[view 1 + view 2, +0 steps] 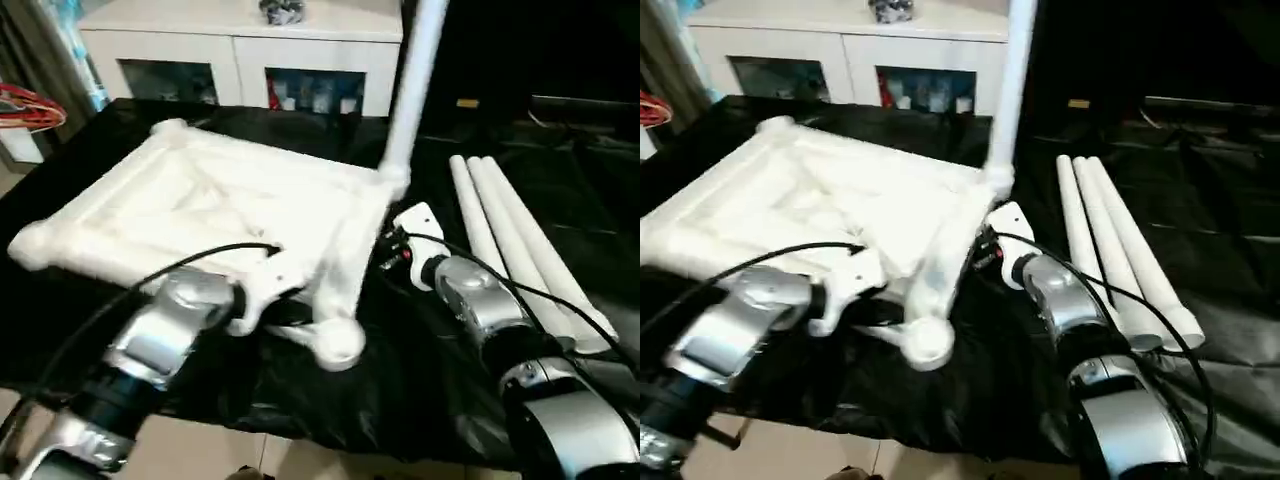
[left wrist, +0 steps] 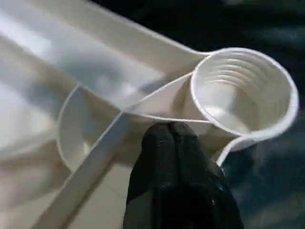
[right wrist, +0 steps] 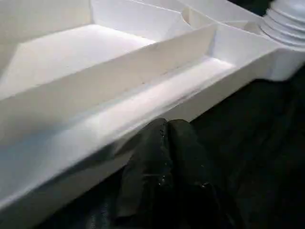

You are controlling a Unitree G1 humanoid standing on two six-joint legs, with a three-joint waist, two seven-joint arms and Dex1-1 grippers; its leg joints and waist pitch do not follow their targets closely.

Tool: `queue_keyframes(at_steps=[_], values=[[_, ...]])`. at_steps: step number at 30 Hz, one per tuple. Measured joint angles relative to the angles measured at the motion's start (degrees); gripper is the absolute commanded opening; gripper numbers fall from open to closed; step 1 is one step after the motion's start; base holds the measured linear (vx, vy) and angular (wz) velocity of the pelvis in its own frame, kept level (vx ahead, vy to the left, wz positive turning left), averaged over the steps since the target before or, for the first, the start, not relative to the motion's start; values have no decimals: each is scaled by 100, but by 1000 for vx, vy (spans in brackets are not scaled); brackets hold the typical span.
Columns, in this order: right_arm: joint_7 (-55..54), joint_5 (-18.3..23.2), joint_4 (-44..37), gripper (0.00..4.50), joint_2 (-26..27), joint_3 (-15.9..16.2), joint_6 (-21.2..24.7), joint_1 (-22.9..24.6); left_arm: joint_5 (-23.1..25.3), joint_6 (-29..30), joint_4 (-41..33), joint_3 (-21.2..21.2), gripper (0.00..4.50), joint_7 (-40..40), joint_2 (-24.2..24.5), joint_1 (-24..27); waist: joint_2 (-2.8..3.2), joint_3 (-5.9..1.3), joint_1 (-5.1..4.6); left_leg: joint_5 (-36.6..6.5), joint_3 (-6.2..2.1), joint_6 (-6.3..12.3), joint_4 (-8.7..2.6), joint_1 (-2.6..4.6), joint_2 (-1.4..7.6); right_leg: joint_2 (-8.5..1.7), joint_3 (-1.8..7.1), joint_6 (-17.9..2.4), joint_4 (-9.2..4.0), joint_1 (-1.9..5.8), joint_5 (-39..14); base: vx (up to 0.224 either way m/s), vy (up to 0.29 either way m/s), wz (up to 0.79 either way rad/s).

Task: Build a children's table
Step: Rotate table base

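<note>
The children's table top (image 1: 200,200) lies upside down on a black cloth, its ribbed underside facing up. One white leg (image 1: 410,80) stands upright in the far right corner socket. Three more legs (image 1: 520,240) lie side by side on the cloth to the right. My left gripper (image 2: 167,138) is shut, its tip resting against a rib beside the empty near right corner socket (image 2: 243,90). My right gripper (image 3: 167,126) is shut too, its tip against the outer wall of the top's right edge (image 3: 143,124), a short way from the upright leg's threaded base (image 3: 286,19).
A white cabinet (image 1: 240,40) with glass-fronted compartments stands behind the work. A red hoop (image 1: 30,105) hangs at the far left. The black cloth (image 1: 420,380) ends near my body, with tiled floor (image 1: 220,450) below. Black cables run over both forearms.
</note>
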Motion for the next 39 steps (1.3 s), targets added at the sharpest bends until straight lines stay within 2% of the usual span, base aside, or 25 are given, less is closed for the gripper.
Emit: queue_keyframes(at_steps=[6,9,12,15,17,19,20,23,24,25,27,28,34,39], values=[[-78,-62,11,6,-175,-35,-180,21,63,-530,972,-31,0,609,-807,-399,8,2,-3,0,-1,0,5,-2,-1,0,0,-2,1,1,1,0,0,0],[-92,-61,-197,6,-224,-44,-189,87,143,-752,1192,-80,0,849,-956,-533,20,1,-24,0,-2,1,6,-4,1,0,-3,-2,1,0,1,0,0,0],[-78,-24,-816,6,-297,-95,-145,357,184,-912,1203,-67,0,1001,-978,-583,37,-4,-17,0,-3,1,5,-7,2,0,-5,0,-1,-1,0,0,0,0],[-196,164,-1967,6,-412,-359,244,813,174,-1108,1117,92,0,1099,-805,-532,37,-4,5,0,-3,2,5,-9,2,0,-5,1,-3,-2,-1,0,0,0],[-282,325,-2655,6,-472,-562,637,1088,16,-1115,892,428,0,1116,-743,-364,39,-5,12,0,-2,2,5,-7,2,0,-4,1,-4,0,-1,0,0,0],[-295,443,-3118,0,-504,-644,937,1325,-224,-1084,629,706,33,1155,-748,-205,40,-5,19,0,-2,1,5,-3,1,0,-4,2,-5,3,-1,0,0,0],[-290,489,-3287,22,-501,-658,1019,1439,-323,-1070,506,821,41,1183,-762,-136,45,-4,21,0,-2,1,5,-1,2,0,-4,2,-4,4,-2,0,0,0],[-358,514,-3735,42,-492,-676,1264,1794,-589,-882,193,1291,67,1536,-878,42,66,-1,15,-1,-2,1,4,-1,1,0,-4,3,-4,4,-2,0,0,0],[-378,529,-3829,42,-486,-699,1325,1881,-624,-858,141,1431,67,1688,-927,74,70,-1,13,-1,-2,0,4,-1,1,0,-3,3,-3,4,-2,0,0,0],[-448,546,-4010,67,-471,-724,1420,2018,-654,-857,73,1604,82,1955,-1008,146,78,-5,14,-1,-3,0,3,-1,0,0,-4,5,-4,4,-3,0,0,0],[-554,581,-4257,84,-439,-742,1586,2176,-656,-857,59,1756,93,2312,-1101,214,85,-6,13,-1,-4,0,3,-1,0,0,-4,25,-4,3,-15,0,0,0],[-669,597,-4481,89,-391,-786,1740,2307,-651,-853,32,1853,114,2559,-1193,294,90,-9,12,-1,-4,0,2,-1,0,0,-4,30,-5,3,-18,0,0,0],[-1049,646,-4864,138,-360,-1062,2225,2444,-672,-635,-244,1941,163,2968,-1410,613,82,-7,7,-1,-4,1,2,-5,-1,0,-3,46,-9,2,-27,0,0,0],[-1269,643,-4764,176,-399,-1186,2522,2096,-683,-771,-397,1769,198,2807,-1391,577,54,4,1,-1,-4,1,1,-5,-1,0,-2,51,-7,-1,-30,0,0,0]])
